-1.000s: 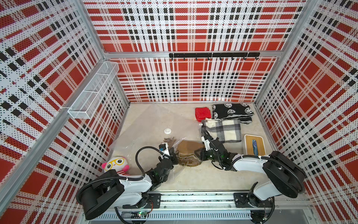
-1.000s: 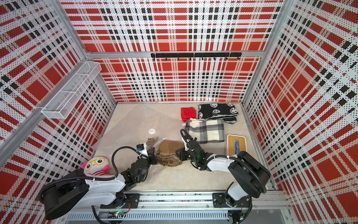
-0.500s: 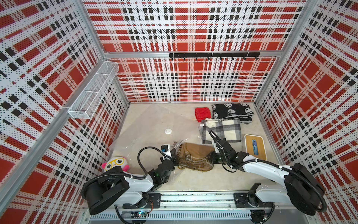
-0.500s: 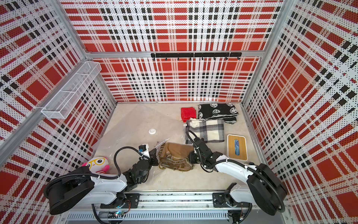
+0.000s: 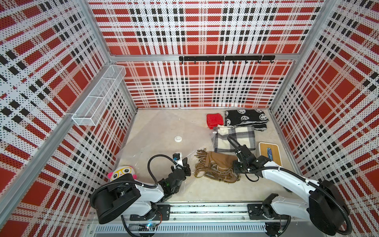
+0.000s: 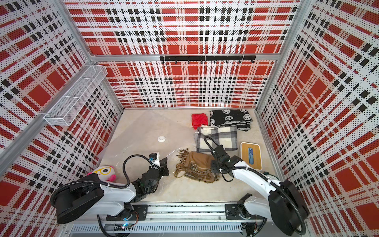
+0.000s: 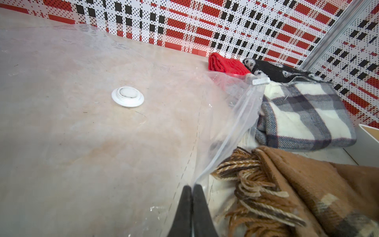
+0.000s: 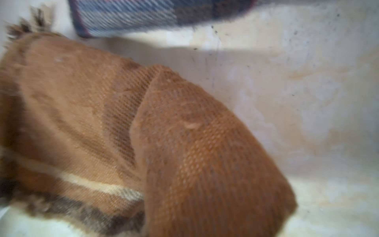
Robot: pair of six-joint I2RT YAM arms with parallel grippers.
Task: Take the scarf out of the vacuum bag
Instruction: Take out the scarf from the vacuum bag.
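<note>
The brown scarf (image 5: 215, 168) lies bunched on the tabletop (image 5: 205, 190), just beside the open mouth of the vacuum bag (image 5: 155, 127). The bag is spread flat and clear over the left part of the tabletop, with its white valve (image 5: 178, 139) facing up. The left gripper (image 7: 192, 187) is pinched tight on the upper lip of the bag's mouth and holds that edge up off the surface. In the left wrist view its two black fingers meet with only the plastic film between them. The right gripper (image 5: 235, 168) sits at the end of the scarf farthest from the bag. Its jaws are hidden under the wrist in both top views and do not show in the right wrist view, where a fold of brown cloth rises close to the lens. A hold on the cloth looks likely, but it cannot be told for certain. The tasselled fringe (image 7: 252, 184) lies right by the raised lip, and whether its last strands rest on the bag's lower sheet cannot be told. Judged from this, the pulling-out step is at or very near its end. The next move calls for carrying the scarf a little further from the mouth, over open tabletop and short of the checked blanket (image 5: 234, 138), until the fringe is plainly clear. The cloth can then be let go, and the left gripper can release the lip once nothing drags on it.
</note>
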